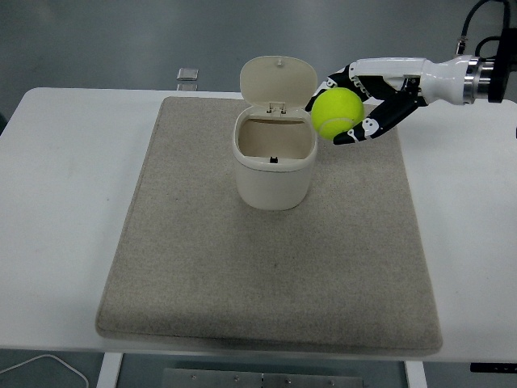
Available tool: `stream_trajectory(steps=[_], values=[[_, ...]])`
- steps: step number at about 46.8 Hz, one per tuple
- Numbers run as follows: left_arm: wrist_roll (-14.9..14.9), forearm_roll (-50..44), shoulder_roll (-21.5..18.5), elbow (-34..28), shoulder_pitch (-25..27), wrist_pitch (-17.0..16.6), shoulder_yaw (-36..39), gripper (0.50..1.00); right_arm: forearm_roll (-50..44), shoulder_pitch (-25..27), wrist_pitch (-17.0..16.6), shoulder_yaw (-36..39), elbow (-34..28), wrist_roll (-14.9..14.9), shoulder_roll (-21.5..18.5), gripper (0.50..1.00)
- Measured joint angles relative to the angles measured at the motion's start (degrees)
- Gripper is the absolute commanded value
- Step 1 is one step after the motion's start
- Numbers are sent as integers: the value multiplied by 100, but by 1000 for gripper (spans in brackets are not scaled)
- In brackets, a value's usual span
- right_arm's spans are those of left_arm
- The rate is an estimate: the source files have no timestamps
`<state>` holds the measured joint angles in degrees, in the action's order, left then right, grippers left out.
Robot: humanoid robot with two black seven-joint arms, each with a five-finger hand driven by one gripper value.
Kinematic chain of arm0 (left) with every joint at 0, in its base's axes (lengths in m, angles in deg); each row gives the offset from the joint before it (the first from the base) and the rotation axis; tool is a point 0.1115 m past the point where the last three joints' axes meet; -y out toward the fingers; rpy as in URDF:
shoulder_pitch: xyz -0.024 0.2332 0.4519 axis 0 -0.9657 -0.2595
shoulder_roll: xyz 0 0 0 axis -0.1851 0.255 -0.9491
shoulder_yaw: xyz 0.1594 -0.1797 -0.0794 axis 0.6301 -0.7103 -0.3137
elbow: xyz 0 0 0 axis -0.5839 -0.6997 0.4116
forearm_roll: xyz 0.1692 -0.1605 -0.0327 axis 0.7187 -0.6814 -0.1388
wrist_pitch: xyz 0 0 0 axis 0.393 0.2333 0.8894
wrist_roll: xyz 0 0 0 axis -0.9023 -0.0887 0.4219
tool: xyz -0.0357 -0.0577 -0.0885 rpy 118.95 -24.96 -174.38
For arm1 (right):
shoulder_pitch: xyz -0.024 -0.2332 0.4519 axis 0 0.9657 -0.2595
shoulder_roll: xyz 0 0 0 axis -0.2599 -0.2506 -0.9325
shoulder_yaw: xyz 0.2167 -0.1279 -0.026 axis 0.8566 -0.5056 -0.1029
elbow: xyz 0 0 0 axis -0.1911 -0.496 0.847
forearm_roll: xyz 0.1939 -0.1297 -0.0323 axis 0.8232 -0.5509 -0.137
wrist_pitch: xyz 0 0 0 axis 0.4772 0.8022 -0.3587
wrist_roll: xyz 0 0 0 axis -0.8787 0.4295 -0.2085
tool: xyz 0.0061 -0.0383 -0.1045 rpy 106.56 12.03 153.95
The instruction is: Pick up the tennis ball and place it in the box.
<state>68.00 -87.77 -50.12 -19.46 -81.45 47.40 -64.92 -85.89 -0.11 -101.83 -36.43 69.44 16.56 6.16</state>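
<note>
A yellow-green tennis ball [337, 114] is held in my right hand [373, 99], which comes in from the right edge. The fingers curl around the ball and hold it in the air, just right of the box's rim. The box [274, 164] is a cream bin with its hinged lid [277, 82] standing open at the back. It stands upright on the mat, and its inside shows empty. The left arm is out of view.
A beige mat [266, 275] covers the middle of the white table [65, 202]. A small clear object [187, 75] lies at the table's far edge, left of the box.
</note>
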Motion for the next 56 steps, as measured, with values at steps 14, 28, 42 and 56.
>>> stream_trajectory(steps=[14,28,42,56], values=[[0,0,0,0,0,0,0,996,22,-9,297,9,-82,0,-557,500],[0,0,0,0,1,0,0,996,0,-3,657,9,-283,-32,-977,500],[3,-1,0,0,1,1,0,996,-41,-17,994,-85,-489,-62,-1194,500],[0,0,0,0,1,1,0,996,-102,46,1111,-132,-565,-78,-1220,500]])
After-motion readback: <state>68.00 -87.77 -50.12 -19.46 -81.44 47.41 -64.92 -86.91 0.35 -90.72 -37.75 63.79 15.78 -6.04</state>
